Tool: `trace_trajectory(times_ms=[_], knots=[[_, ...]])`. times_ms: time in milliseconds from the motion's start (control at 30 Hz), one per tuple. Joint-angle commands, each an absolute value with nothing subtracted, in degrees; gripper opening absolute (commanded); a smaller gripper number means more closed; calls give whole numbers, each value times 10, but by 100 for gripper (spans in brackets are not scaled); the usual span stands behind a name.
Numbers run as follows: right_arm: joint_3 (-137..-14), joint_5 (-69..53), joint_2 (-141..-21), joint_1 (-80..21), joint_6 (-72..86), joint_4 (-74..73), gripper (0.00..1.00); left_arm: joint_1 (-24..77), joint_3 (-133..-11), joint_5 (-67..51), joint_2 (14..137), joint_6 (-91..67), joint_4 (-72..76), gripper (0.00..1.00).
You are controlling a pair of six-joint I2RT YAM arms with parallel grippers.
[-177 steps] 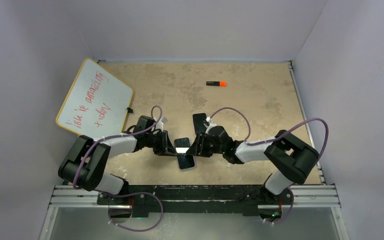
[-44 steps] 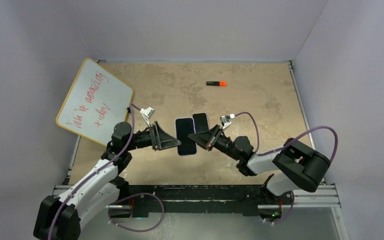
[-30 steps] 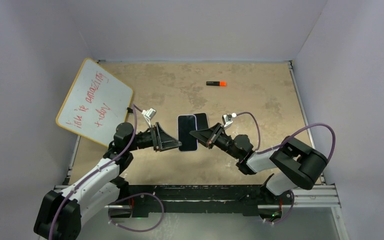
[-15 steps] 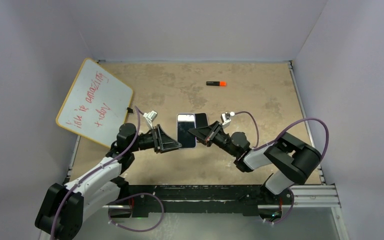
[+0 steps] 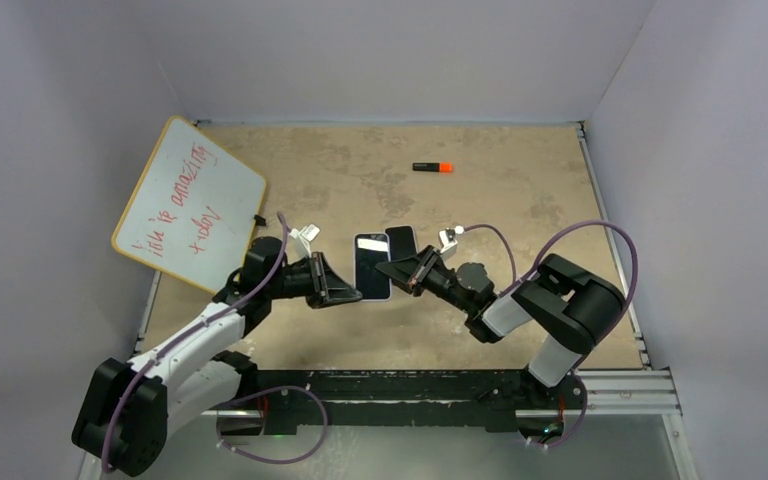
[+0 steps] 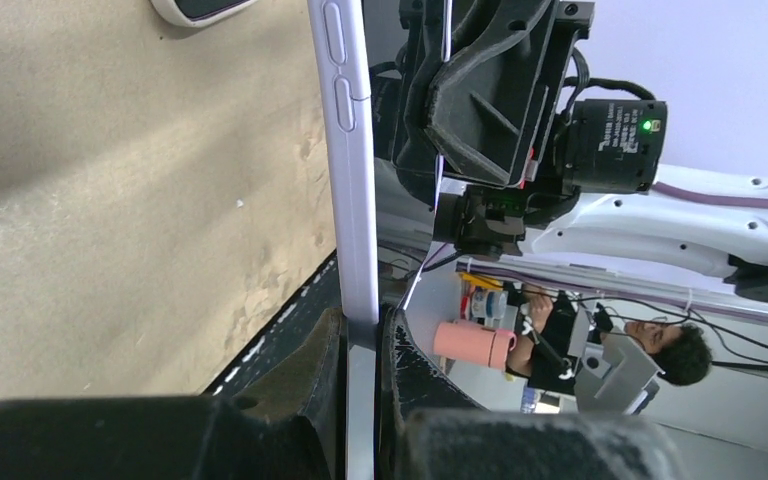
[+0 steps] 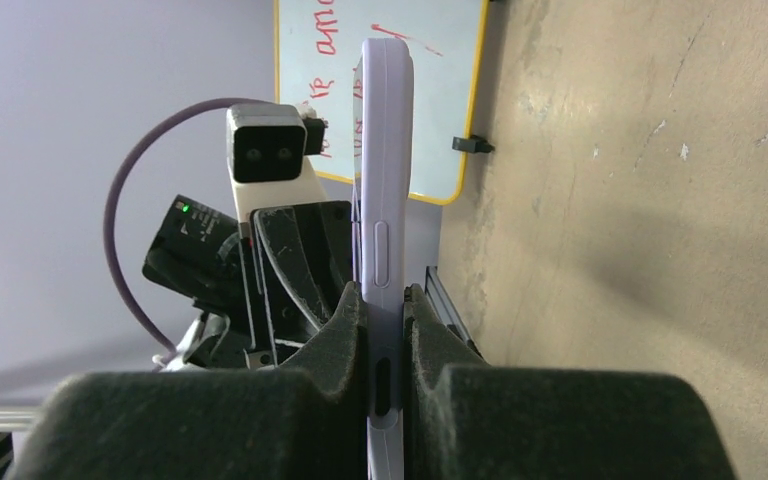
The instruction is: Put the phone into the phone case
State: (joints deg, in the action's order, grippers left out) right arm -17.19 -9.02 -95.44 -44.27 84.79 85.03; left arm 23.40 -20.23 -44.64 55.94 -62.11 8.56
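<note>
Soft, even light falls on the counter (image 5: 520,200); I see only weak shadows. The phone (image 5: 372,270) screen reflects strongly. Both wrist views are blurred at 6 o'clock.

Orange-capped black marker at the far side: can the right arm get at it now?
Probably not yet. The path to the orange-capped black marker looks free, but the right gripper is shut on the lavender-edged phone, which the left gripper also pinches.

Lilac phone (image 6: 352,180), yellow-rimmed whiteboard (image 5: 188,205), mottled tan table (image 5: 520,200)
</note>
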Motion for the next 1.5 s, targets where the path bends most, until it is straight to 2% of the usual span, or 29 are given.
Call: trace_trajectory(times_ms=[0, 133, 233, 433, 533, 733, 1300, 1367, 1467], knots=[[-185, -132, -961, -440, 846, 1026, 0, 235, -257, -413, 557, -523, 7, 2], [-180, -141, -969, -434, 844, 1020, 0, 234, -305, -345, 539, -469, -117, 26], [-175, -151, -973, -430, 845, 1025, 0, 228, -314, -327, 529, -469, -133, 40], [-167, -180, -954, -429, 828, 1029, 0, 150, -311, -403, 520, -472, -94, 54], [-169, -194, -947, -429, 831, 1032, 0, 113, -304, -447, 530, -473, -58, 58], [-169, -200, -934, -439, 834, 1032, 0, 111, -269, -510, 558, -525, 65, 58], [-196, -202, -953, -477, 838, 1030, 0, 111, -286, -454, 608, -460, 13, 54], [-197, -203, -955, -477, 837, 1030, 0, 111, -286, -457, 607, -465, 23, 49], [-200, -207, -966, -477, 838, 1030, 0, 111, -290, -453, 610, -466, 25, 32]])
